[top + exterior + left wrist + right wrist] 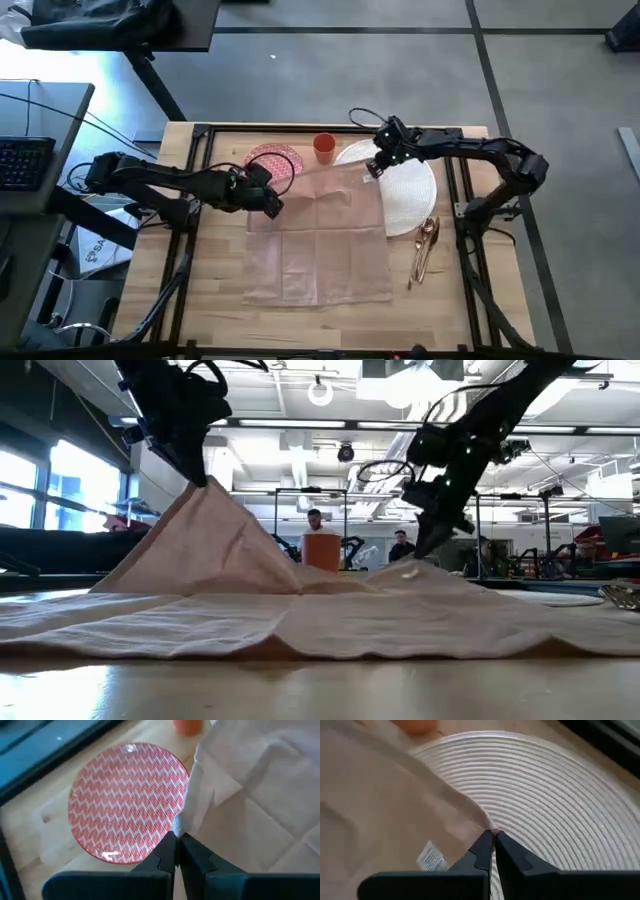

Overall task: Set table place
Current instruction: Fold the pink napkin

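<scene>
Two arms were engaged at once on the wooden worktop (220, 310), each holding one far corner of the beige napkin (320, 250). That cloth, the largest loose item, was spread over the middle of the worktop, its near edge lying flat and its far edge raised; in the low view it rose to a tent-like peak at one corner and a lower ridge at the other. This was judged a two-handed spreading or folding grip, tension being kept along the far edge.

Beneath the napkin's right far corner lay the round white woven placemat (412, 195), partly covered by the cloth. The left pincer (176, 839) was seen pressed together on the corner beside the red-patterned plate (268, 160), which sat on the worktop at the far left of the cloth, its near edge hidden behind the raised cloth. The right pincer (493, 836) was likewise clamped on the opposite corner, directly over the placemat, a white care label (428, 856) showing nearby on the cloth.

The orange cup (324, 147) stood upright at the far edge, between plate and placemat, apart from both. The copper cutlery (426, 243) lay bunched at the placemat's near right edge, untouched. The setting was judged far from done: nothing had been stacked on the placemat.
</scene>
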